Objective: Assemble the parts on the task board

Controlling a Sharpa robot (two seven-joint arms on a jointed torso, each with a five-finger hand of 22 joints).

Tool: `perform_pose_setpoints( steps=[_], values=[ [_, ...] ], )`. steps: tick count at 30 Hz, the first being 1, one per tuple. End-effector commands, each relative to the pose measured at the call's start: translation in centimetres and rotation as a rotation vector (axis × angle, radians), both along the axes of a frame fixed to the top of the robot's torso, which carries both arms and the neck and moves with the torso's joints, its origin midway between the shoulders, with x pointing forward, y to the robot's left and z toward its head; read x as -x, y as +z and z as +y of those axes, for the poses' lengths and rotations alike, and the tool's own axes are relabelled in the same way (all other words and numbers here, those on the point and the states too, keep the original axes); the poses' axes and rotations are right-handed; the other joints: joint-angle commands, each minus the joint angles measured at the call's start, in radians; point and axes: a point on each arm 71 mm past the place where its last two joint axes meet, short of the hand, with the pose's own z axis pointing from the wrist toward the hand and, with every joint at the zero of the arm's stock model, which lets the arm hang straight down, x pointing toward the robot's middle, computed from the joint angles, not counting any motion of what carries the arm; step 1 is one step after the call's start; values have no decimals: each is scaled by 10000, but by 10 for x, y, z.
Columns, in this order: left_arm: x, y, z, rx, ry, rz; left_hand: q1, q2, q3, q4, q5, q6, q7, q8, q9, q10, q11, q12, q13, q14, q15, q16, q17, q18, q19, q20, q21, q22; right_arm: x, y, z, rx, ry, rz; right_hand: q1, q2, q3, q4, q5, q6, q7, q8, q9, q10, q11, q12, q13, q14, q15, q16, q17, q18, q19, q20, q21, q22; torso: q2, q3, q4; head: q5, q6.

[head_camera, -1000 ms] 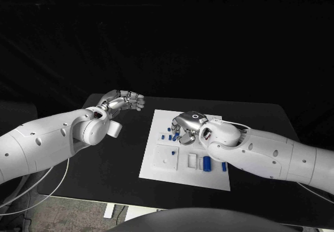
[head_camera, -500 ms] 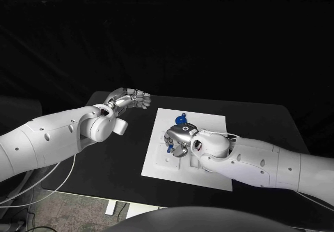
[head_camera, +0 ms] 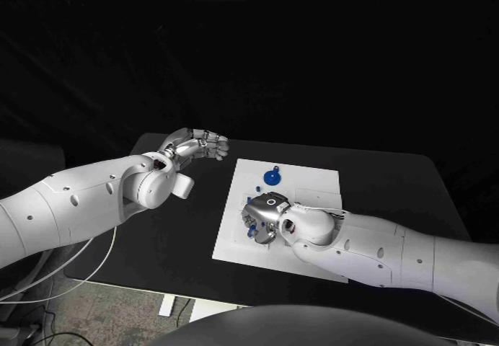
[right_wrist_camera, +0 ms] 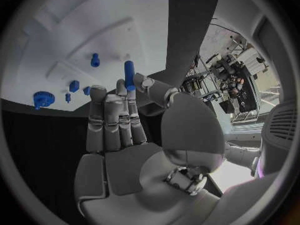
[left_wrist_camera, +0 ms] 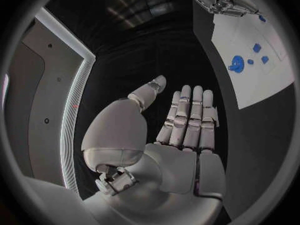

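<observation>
The white task board point(head_camera: 312, 189) lies in the middle of the black table. A blue gear point(head_camera: 271, 176) sits near its far edge, with small blue parts point(right_wrist_camera: 74, 86) close by. My right hand point(head_camera: 264, 214) hovers over the board's left half. In the right wrist view it pinches an upright blue peg point(right_wrist_camera: 129, 74) between thumb and fingertip. Another small blue part point(right_wrist_camera: 95, 60) stands in the board beyond it. My left hand point(head_camera: 197, 145) is raised off the board's far left corner, holding nothing, fingers straight and thumb apart point(left_wrist_camera: 184, 117).
The left wrist view shows the board point(left_wrist_camera: 250, 40) with the gear point(left_wrist_camera: 237, 64) and small blue parts point(left_wrist_camera: 256, 47). Bare black table point(head_camera: 390, 180) lies to the right of the board. My right forearm point(head_camera: 374, 249) covers the board's near right part.
My right hand has moved nearer and leftward over the board, uncovering the blue gear. My left hand has shifted slightly to the right.
</observation>
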Motion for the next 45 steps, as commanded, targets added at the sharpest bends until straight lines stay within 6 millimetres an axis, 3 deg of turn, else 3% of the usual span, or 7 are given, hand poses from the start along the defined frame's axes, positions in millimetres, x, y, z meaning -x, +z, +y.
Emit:
perform_pose_setpoints(
  steps=[1, 21, 34, 45],
  values=[
    [0, 1, -3, 125, -182, -15, -13, -6, 12, -16, 38, -81, 6, 36, 2, -50, -3, 36, 4, 46, 24, -45, -17, 94, -13, 62, -45, 185, 1, -3, 3, 288, 282, -290, 142, 177, -4, -54, 26, 41, 17, 41, 3, 55, 19, 350, 889, 29, -35, -9, 15, 305, 90, -79, 46, 202, 4, -1, 4, 16, -33],
    [0, 1, -2, 114, -163, -9, -21, 0, 12, -11, 47, -85, 8, 37, 2, -50, -2, 36, 4, 45, 25, -48, -21, 89, -11, 63, -52, 187, 5, -8, 5, 636, 314, -587, 148, 160, 9, -83, 26, 58, 9, 45, 33, 59, 14, 362, 934, 47, -40, -9, 23, 305, 103, -83, 57, 204, 2, 10, -30, 124, -89],
    [-1, 1, -3, 117, -174, -19, -26, 1, 11, -9, 49, -88, 10, 38, 1, -52, -1, 35, 4, 44, 25, -51, -24, 86, -10, 63, -58, 188, 1, -13, 0, 1084, -71, -587, 150, 145, 29, -90, 26, 76, 1, 47, 64, 70, 5, 376, 981, 75, -49, -3, 32, 305, 130, -91, 73, 203, -6, 2, -17, 126, -89],
    [-2, 0, -5, 127, -212, -14, -38, 6, 8, -2, 49, -92, 12, 38, 0, -53, 0, 34, 4, 43, 25, -52, -26, 84, -8, 63, -62, 189, 1, -17, 1, 1393, 4, -441, 143, 146, 33, -92, 26, 72, 2, 42, 71, 60, 6, 373, 994, 78, -49, -6, 34, 305, 133, -91, 75, 202, -2, 4, -55, 107, -135]
  ],
)
